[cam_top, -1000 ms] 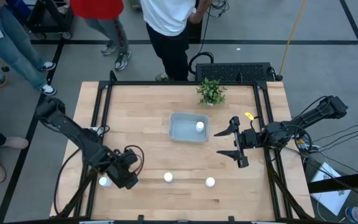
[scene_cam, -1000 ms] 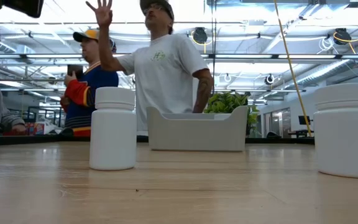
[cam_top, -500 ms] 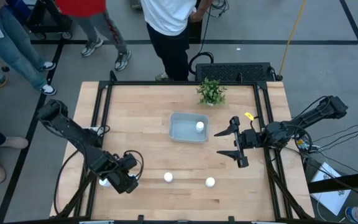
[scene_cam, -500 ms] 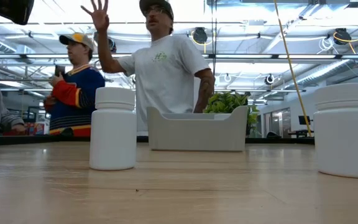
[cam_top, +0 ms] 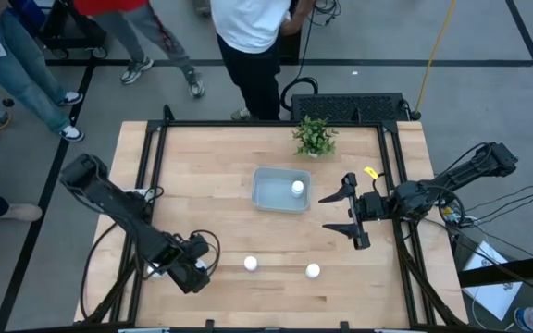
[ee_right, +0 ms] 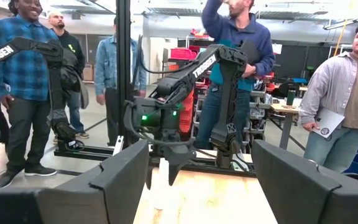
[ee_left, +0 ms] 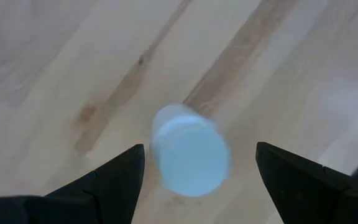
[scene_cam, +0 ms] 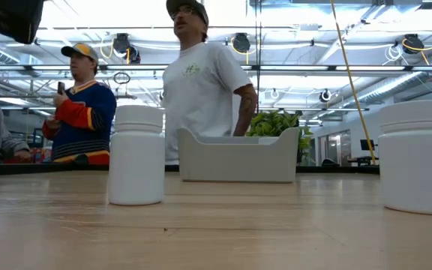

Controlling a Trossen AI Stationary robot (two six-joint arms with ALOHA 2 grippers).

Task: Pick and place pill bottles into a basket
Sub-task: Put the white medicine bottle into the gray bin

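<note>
A white pill bottle stands upright on the wooden table near its near-left corner, mostly covered by my arm in the high view. My left gripper hangs over it, pointing down, open, one finger on each side of the cap and apart from it. Two more bottles stand near the front edge. One bottle sits inside the pale basket at mid-table. My right gripper waits open above the table's right side.
A small green plant stands behind the basket at the far edge. A black frame runs around the table. Several people stand beyond the far edge. Bare wood lies between the basket and the front bottles.
My left gripper has gone down and a little toward the near edge, closing in over the near-left bottle, its fingers staying open. The bottles and the basket have kept their places.
</note>
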